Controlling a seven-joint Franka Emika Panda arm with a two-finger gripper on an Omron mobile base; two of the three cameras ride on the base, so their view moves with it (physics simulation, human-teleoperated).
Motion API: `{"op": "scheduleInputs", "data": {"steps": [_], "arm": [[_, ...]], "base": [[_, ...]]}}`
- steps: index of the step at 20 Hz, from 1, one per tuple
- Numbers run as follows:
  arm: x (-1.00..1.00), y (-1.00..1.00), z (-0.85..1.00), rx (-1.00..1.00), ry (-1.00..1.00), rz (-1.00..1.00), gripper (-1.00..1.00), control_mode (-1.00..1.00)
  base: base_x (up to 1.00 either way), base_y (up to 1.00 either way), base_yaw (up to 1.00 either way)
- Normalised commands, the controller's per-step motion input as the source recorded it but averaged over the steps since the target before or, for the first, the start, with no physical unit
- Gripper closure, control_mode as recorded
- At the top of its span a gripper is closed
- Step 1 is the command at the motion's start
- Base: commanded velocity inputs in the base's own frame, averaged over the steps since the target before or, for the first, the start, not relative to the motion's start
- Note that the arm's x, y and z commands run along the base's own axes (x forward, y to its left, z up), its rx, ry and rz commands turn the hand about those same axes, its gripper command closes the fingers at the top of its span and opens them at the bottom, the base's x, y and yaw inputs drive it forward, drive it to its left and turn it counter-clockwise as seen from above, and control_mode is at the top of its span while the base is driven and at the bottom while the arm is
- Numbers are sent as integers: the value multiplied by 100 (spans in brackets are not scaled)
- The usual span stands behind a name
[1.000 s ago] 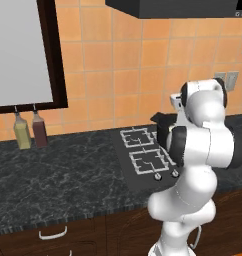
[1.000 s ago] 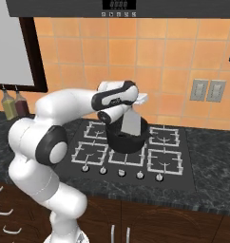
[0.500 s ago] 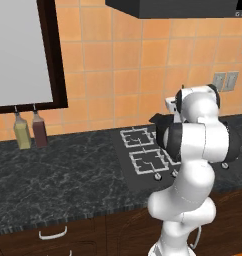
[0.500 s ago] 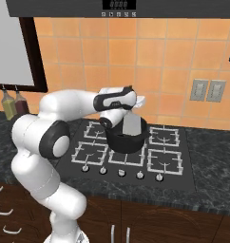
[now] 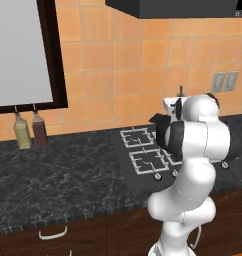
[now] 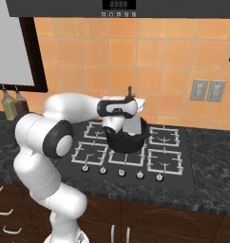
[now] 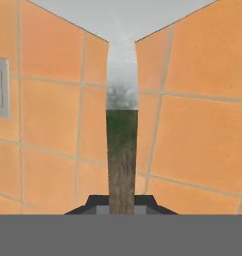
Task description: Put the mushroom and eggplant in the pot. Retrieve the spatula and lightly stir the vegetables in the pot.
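My gripper [image 6: 134, 105] is shut on the spatula's thin handle [image 6: 129, 91], which sticks up above the hand. Below it, the light grey blade [image 6: 132, 127] hangs down into the round black pot [image 6: 127, 142] on the back middle burner. In the hand view the handle [image 7: 122, 165] rises straight up from between my fingertips [image 7: 122, 204], with the orange wall tiles behind it. From the left base view my hand [image 5: 171, 105] sits above the stove, and the arm's body covers the pot. The mushroom and eggplant are hidden.
The black cooktop [image 6: 160, 163] has several burners and a row of knobs [image 6: 120, 172] along its front. Two bottles [image 5: 30, 131] stand on the dark counter far left. Outlets [image 6: 207, 90] are on the tiled wall, and a range hood [image 6: 121, 7] hangs overhead.
My hand has shifted a little lower over the pot, and the spatula has gone with it. The grip stays shut.
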Motion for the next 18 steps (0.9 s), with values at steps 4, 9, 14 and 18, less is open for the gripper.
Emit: {"op": "scheduleInputs", "data": {"steps": [4, 9, 14, 18], "arm": [[39, 44, -11, 15, -30, 1, 100, -100], [7, 18, 3, 9, -23, 0, 100, -100], [-10, 4, 47, 0, 0, 0, 100, -100], [-39, 0, 32, 0, 0, -1, 100, -100]], "base": [[0, 0, 0], [0, 0, 0], [0, 0, 0], [0, 0, 0]]}}
